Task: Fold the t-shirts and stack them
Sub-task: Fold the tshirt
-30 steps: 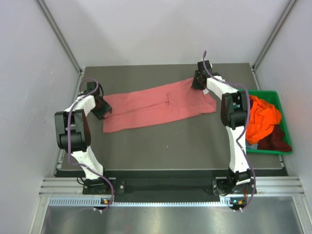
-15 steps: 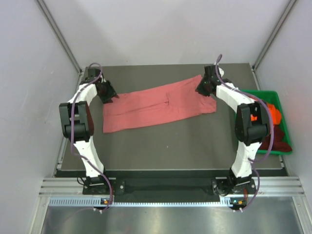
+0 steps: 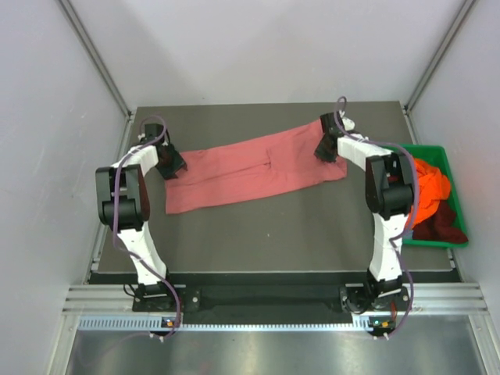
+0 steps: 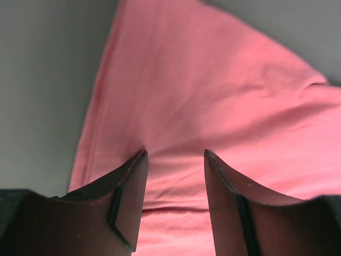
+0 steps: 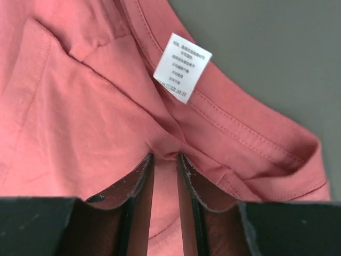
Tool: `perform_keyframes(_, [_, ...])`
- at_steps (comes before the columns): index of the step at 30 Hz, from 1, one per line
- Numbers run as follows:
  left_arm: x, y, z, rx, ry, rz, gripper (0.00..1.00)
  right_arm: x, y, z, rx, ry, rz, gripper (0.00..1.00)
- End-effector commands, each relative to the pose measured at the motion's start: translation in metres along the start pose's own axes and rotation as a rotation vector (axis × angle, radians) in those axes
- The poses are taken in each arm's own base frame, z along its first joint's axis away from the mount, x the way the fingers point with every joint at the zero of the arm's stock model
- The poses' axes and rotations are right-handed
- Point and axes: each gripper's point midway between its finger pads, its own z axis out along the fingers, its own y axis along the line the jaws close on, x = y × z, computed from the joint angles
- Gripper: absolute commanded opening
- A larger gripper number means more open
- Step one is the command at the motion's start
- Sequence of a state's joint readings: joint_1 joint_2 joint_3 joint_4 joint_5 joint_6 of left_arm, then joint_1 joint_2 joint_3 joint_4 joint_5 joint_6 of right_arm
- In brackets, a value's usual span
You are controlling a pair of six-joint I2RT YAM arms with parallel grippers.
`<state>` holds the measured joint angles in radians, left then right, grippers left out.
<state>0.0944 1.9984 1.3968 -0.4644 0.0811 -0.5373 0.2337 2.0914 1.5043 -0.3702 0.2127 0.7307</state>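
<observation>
Right gripper (image 5: 164,156) slightly open over the salmon-pink t-shirt (image 3: 250,166), left gripper (image 4: 175,152) half open above it; only a lengthwise fold seems done, no stack.

Salmon-pink t-shirt (image 3: 250,168) soft matt cloth; table (image 3: 273,226) matt dark; bin (image 3: 437,243) glossy green plastic.

Top view: high, looking down on table (image 3: 312,226). Wrist views: close over opposite ends of shared salmon-pink t-shirt (image 3: 250,168).

Your arms both reach far, spread wide. Left gripper (image 4: 174,153) jaws apart; right gripper (image 5: 164,156) nearly closed, just over the t-shirt (image 5: 80,106).
</observation>
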Motion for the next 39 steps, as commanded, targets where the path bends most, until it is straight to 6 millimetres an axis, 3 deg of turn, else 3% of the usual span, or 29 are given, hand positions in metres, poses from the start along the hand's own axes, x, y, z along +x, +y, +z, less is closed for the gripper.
perform_keyframes(1, [0.045, 0.049, -0.001, -0.174, 0.077, -0.074, 0.53, -0.038, 0.002, 0.018, 0.019, -0.068, -0.137, 0.26])
perform_keyframes(2, [0.060, 0.056, -0.001, -0.183, 0.107, -0.089, 0.52, -0.035, 0.000, 0.030, 0.028, -0.047, -0.157, 0.26])
perform_keyframes(3, [0.065, 0.058, -0.003, -0.190, 0.112, -0.105, 0.52, -0.053, 0.006, 0.030, 0.011, -0.071, -0.174, 0.25])
perform_keyframes(5, [0.079, 0.054, -0.011, -0.144, 0.129, -0.156, 0.52, -0.058, 0.016, 0.036, -0.045, -0.072, -0.198, 0.26])
perform_keyframes(7, [0.090, 0.049, -0.021, -0.115, 0.130, -0.190, 0.52, -0.072, 0.030, 0.034, -0.116, -0.103, -0.241, 0.26])
perform_keyframes(11, [0.097, 0.052, -0.041, -0.116, 0.111, -0.211, 0.52, -0.088, 0.041, 0.024, -0.158, -0.139, -0.296, 0.27])
perform_keyframes(15, [0.075, 0.045, -0.061, -0.099, 0.033, -0.190, 0.52, -0.090, 0.043, 0.004, -0.186, -0.138, -0.248, 0.27])
perform_keyframes(16, [0.057, 0.034, -0.067, -0.074, -0.001, -0.168, 0.52, -0.096, 0.047, -0.013, -0.203, -0.159, -0.224, 0.27])
perform_keyframes(18, [0.032, 0.019, -0.072, -0.050, -0.029, -0.135, 0.52, -0.088, 0.041, -0.022, -0.194, -0.133, -0.149, 0.27])
perform_keyframes(20, [0.016, 0.010, -0.072, -0.033, -0.039, -0.113, 0.52, -0.092, 0.036, -0.042, -0.175, -0.140, -0.058, 0.27])
perform_keyframes(24, [-0.014, -0.014, -0.052, 0.025, -0.044, -0.080, 0.52, -0.066, 0.013, -0.054, -0.107, -0.091, 0.079, 0.26])
perform_keyframes(27, [-0.015, -0.024, -0.033, 0.070, -0.010, -0.067, 0.52, -0.038, 0.003, -0.048, -0.076, -0.040, 0.170, 0.25])
perform_keyframes(33, [0.002, 0.008, 0.002, -0.062, 0.047, -0.052, 0.52, -0.003, -0.004, -0.022, -0.007, 0.032, 0.251, 0.23])
perform_keyframes(36, [0.015, 0.034, 0.005, -0.179, 0.054, -0.058, 0.52, -0.001, -0.017, -0.008, 0.053, 0.017, 0.231, 0.22])
perform_keyframes(39, [0.030, 0.048, -0.003, -0.216, 0.045, -0.100, 0.52, -0.006, -0.031, 0.001, 0.097, 0.005, 0.171, 0.22])
